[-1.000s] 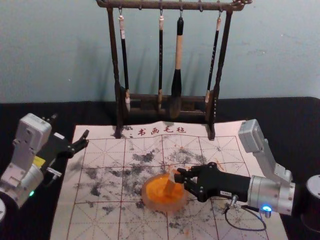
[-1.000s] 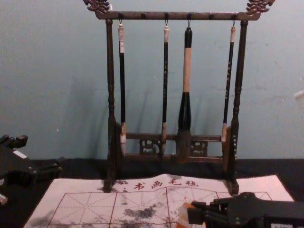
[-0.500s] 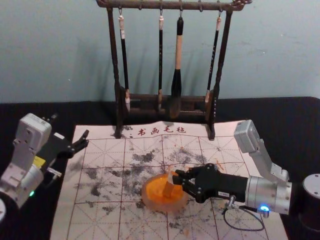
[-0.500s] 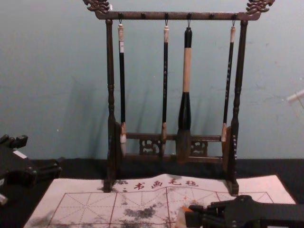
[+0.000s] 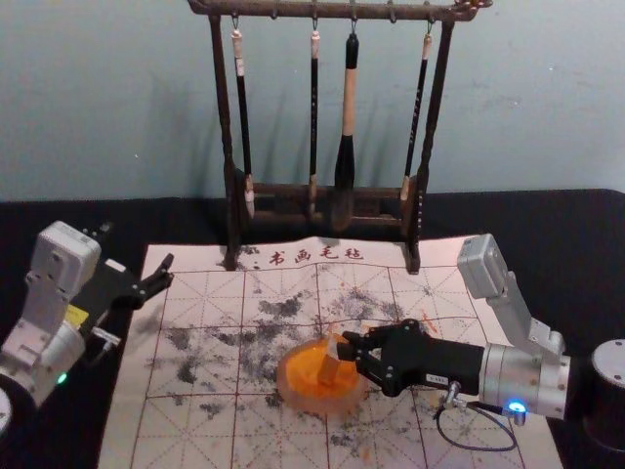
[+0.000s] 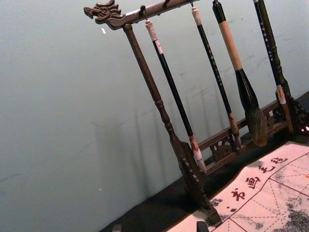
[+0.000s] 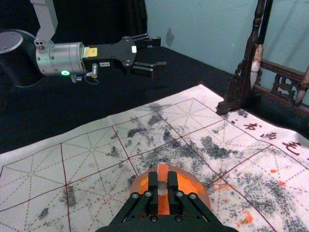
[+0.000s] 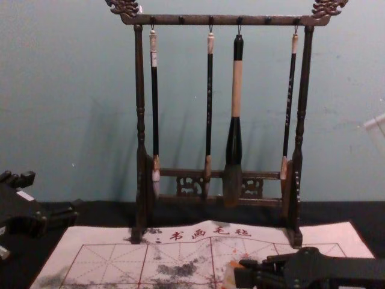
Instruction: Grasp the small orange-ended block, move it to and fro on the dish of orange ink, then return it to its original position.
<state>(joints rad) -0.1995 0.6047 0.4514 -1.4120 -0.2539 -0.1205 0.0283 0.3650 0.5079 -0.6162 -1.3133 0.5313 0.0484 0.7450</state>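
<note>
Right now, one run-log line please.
right gripper: shut on block | block: lower end over orange-ink dish | left gripper: open, idle, by mat's left edge | return: pending

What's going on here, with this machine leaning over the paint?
A robot is handling a small orange-ended block. Its right tool has closed on the block and holds it, tilted, at the dish of orange ink on the marked mat. I cannot tell whether the block touches the ink. The left tool is idle and open, off to the robot's left.
</note>
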